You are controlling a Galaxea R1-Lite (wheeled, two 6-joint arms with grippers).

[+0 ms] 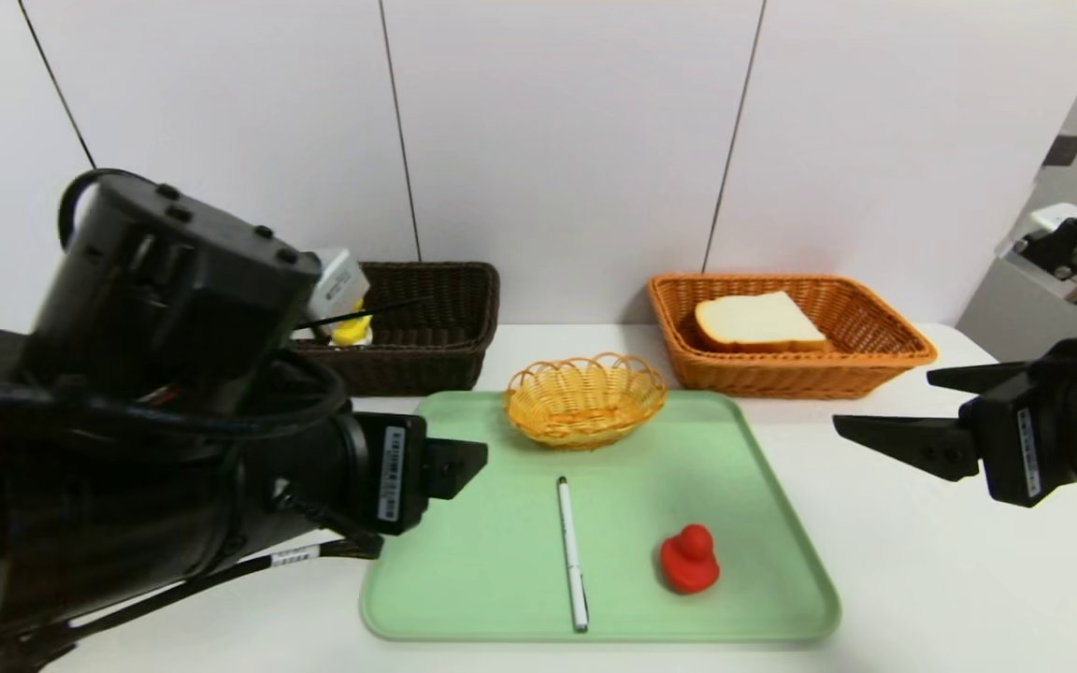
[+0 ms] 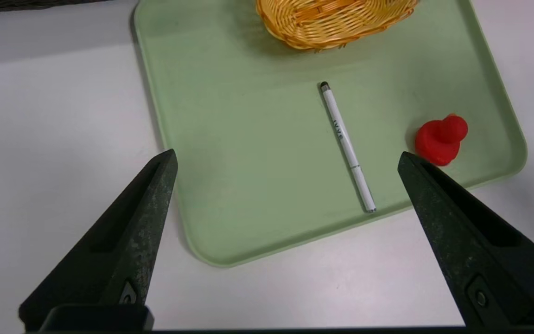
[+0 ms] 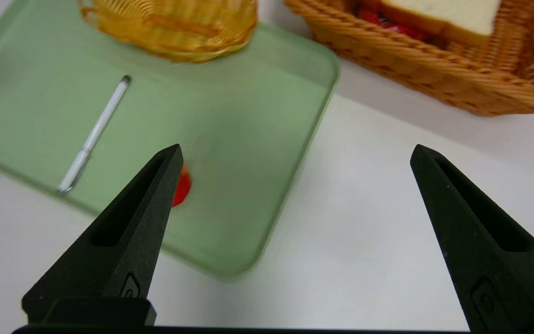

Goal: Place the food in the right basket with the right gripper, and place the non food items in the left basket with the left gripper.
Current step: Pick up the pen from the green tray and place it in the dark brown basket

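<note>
Jaws spread wide, the black left end effector (image 2: pixel 288 150) moves near the green tray (image 1: pixel 464 598), presumably to collect the slim white pen (image 1: pixel 571 551) and red rubber duck (image 1: pixel 689 561) lying there. Equally open, the right end effector (image 3: pixel 297 146) hangs beside it. The yellow scalloped basket (image 1: pixel 585 439) might obstruct a straight path.

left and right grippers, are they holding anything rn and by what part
Nothing is held: the left gripper and the right gripper both stand open with empty jaws.

White pen (image 1: pixel 572 553), red duck (image 1: pixel 689 559) — both on green tray (image 1: pixel 464 598), bread (image 1: pixel 759 320) basketed
</note>
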